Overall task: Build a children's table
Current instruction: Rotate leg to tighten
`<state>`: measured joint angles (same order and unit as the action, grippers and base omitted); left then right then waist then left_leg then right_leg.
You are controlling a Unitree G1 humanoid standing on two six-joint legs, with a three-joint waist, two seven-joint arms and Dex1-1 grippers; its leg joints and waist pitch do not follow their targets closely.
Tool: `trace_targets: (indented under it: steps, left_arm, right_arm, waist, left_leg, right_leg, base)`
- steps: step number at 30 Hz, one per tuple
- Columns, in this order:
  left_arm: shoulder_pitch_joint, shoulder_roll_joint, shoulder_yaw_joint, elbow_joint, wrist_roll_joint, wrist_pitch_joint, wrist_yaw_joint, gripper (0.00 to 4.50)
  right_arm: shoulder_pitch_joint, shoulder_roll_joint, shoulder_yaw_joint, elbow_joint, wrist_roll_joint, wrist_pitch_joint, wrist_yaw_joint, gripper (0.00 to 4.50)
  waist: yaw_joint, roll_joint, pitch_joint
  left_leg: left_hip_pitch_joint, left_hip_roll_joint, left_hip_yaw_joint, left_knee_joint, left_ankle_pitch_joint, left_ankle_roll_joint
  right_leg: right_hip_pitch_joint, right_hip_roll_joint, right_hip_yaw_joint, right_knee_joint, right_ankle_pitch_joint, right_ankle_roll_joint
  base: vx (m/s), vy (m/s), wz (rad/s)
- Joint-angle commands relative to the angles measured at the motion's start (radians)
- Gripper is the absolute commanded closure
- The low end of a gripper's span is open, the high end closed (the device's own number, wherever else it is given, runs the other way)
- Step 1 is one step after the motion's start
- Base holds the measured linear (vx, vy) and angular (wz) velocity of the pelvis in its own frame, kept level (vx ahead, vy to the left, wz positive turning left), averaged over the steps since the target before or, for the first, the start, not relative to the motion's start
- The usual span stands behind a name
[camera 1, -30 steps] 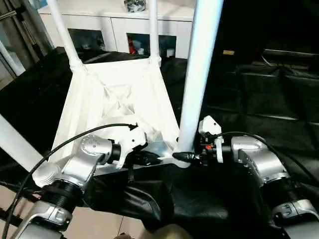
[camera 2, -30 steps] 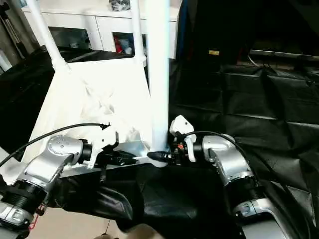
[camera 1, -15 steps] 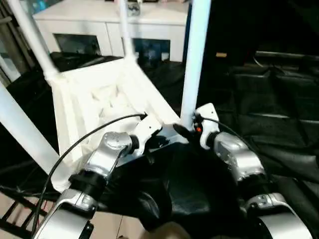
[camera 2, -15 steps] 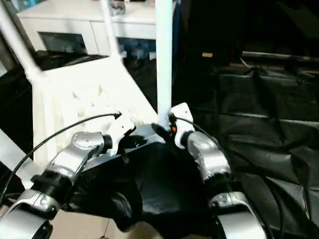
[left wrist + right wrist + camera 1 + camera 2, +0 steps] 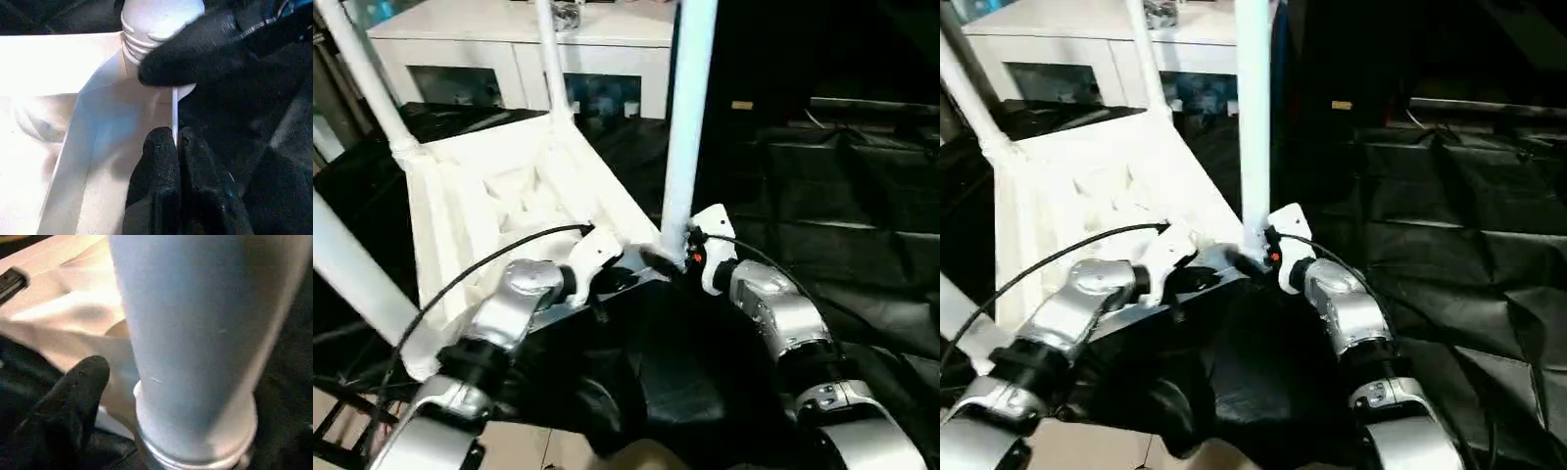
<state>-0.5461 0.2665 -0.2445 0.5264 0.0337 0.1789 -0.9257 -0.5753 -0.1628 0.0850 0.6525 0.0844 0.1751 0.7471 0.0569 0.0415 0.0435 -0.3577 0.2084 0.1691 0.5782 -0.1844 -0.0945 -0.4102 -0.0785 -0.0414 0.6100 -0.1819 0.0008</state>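
Tabletop [image 5: 499, 196] lies upside down, tilted on the black-draped surface [image 5: 862, 196], legs [image 5: 683, 117] standing up. Left hand [image 5: 173, 142] pinches its rim; right hand [image 5: 658, 262] opens at the near leg's base. No legible writing.

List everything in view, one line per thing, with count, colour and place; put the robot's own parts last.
Tabletop: one, white, upside down with its ribbed underside up, on the black sheeting ahead of the robot.
Legs: four, white tubes, standing up from the tabletop's corner sockets.
Black sheeting: dark and crinkled, under and to the right of the tabletop.
Cabinet: one, white with glass doors, behind the tabletop.
Left gripper: one, black fingers pinched on the tabletop's thin near rim.
Right gripper: one, black fingers at the base of the near-right leg.
Forearms: two, silver, low in the head views.
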Motion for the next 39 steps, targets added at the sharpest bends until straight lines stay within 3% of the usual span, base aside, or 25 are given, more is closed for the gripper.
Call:
trace_targets:
  steps: [1, 5, 6, 12, 15, 25, 39]
  left_arm:
    - [0.006, 0.007, 0.000, -0.051, -0.045, -0.045, -0.059, 4.50]
    - [0.018, 0.032, -0.002, -0.068, -0.054, -0.048, -0.098, 4.50]
    - [0.022, 0.040, -0.003, -0.076, -0.059, -0.047, -0.114, 4.50]
    - [0.063, 0.101, -0.011, -0.134, -0.092, -0.043, -0.227, 4.50]
    - [0.076, 0.115, -0.012, -0.148, -0.103, -0.041, -0.255, 4.50]
    - [0.095, 0.132, -0.019, -0.179, -0.116, -0.025, -0.294, 4.50]
    - [0.095, 0.134, -0.020, -0.174, -0.108, -0.029, -0.288, 4.50]
  right_arm:
    - [0.015, -0.025, 0.026, -0.037, 0.019, 0.018, 0.087, 0.03]
    - [0.019, -0.061, 0.030, -0.056, 0.023, 0.016, 0.152, 0.03]
    - [0.021, -0.072, 0.033, -0.061, 0.026, 0.015, 0.176, 0.03]
    - [0.048, -0.173, 0.093, -0.124, 0.041, 0.023, 0.389, 0.03]
    - [0.053, -0.183, 0.095, -0.135, 0.043, 0.017, 0.408, 0.03]
    - [0.065, -0.177, 0.101, -0.154, 0.063, 0.018, 0.437, 0.03]
    - [0.073, -0.162, 0.114, -0.159, 0.063, 0.028, 0.427, 1.20]
  waist:
    - [0.004, -0.007, -0.064]
    - [0.012, -0.008, -0.072]
    - [0.013, -0.008, -0.068]
    - [0.020, -0.009, -0.064]
    - [0.024, -0.010, -0.062]
    - [0.031, -0.011, -0.065]
    - [0.032, -0.013, -0.066]
  left_leg:
    - [-0.004, 0.008, 0.005, -0.059, -0.180, 0.048]
    - [-0.009, 0.009, 0.008, -0.049, -0.103, 0.083]
    - [-0.010, 0.009, 0.009, -0.049, -0.109, 0.091]
    - [-0.008, 0.013, 0.010, -0.051, -0.162, 0.084]
    - [-0.006, 0.013, 0.011, -0.053, -0.176, 0.073]
    - [-0.006, 0.012, 0.010, -0.051, -0.152, 0.072]
    - [-0.007, 0.011, 0.010, -0.049, -0.136, 0.069]
  right_leg:
    - [0.060, -0.042, 0.029, -0.068, -0.116, -0.240]
    - [0.060, -0.039, 0.026, -0.051, 0.021, -0.278]
    - [0.058, -0.039, 0.024, -0.051, 0.024, -0.284]
    - [0.059, -0.042, 0.024, -0.058, -0.068, -0.274]
    - [0.054, -0.042, 0.026, -0.062, -0.115, -0.263]
    - [0.052, -0.040, 0.026, -0.056, -0.083, -0.264]
    - [0.055, -0.041, 0.026, -0.055, -0.082, -0.255]
  base:
    - [0.000, 0.000, 0.00]
    - [0.000, 0.000, 0.00]
    - [0.000, 0.000, 0.00]
    - [0.000, 0.000, 0.00]
    - [0.000, 0.000, 0.00]
    - [0.000, 0.000, 0.00]
    - [0.000, 0.000, 0.00]
